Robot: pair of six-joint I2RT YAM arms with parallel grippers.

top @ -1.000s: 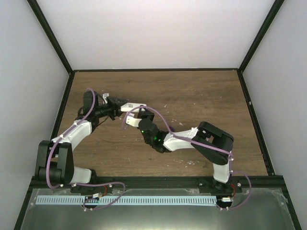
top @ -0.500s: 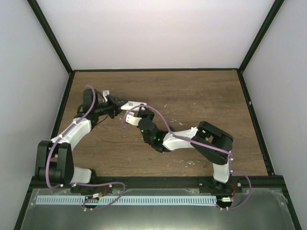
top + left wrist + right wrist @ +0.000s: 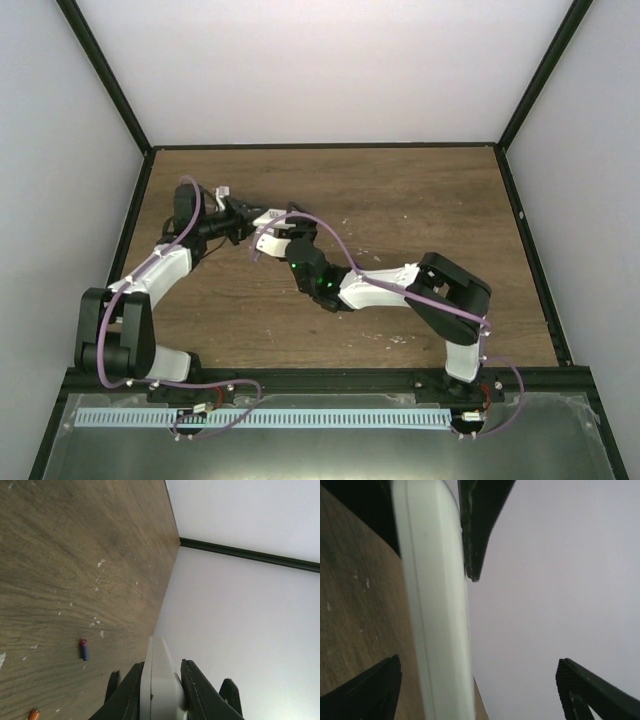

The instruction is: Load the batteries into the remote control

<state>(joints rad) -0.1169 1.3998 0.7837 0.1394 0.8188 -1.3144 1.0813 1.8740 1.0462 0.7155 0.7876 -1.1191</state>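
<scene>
My left gripper point(image 3: 162, 663) is shut on the remote control point(image 3: 159, 680), a white bar seen edge-on between its black fingers. In the top view the left gripper point(image 3: 248, 218) holds the remote control point(image 3: 272, 217) above the table's left half. My right gripper point(image 3: 268, 240) sits just beside it, open. In the right wrist view the remote control point(image 3: 435, 605) runs between the wide-apart fingers of the right gripper point(image 3: 477, 660), closer to the left finger, untouched as far as I can see. A purple battery point(image 3: 84, 650) and an orange battery point(image 3: 33, 714) lie on the wood.
Pale specks of chipped wood point(image 3: 101, 562) dot the brown table point(image 3: 400, 190). White walls and a black frame point(image 3: 325, 146) close the table in at the back and sides. The right arm's purple cable point(image 3: 340, 255) arcs over its forearm.
The right gripper has opened and let go of the remote. The left gripper has closed on it and now holds it alone, in nearly the same place.
</scene>
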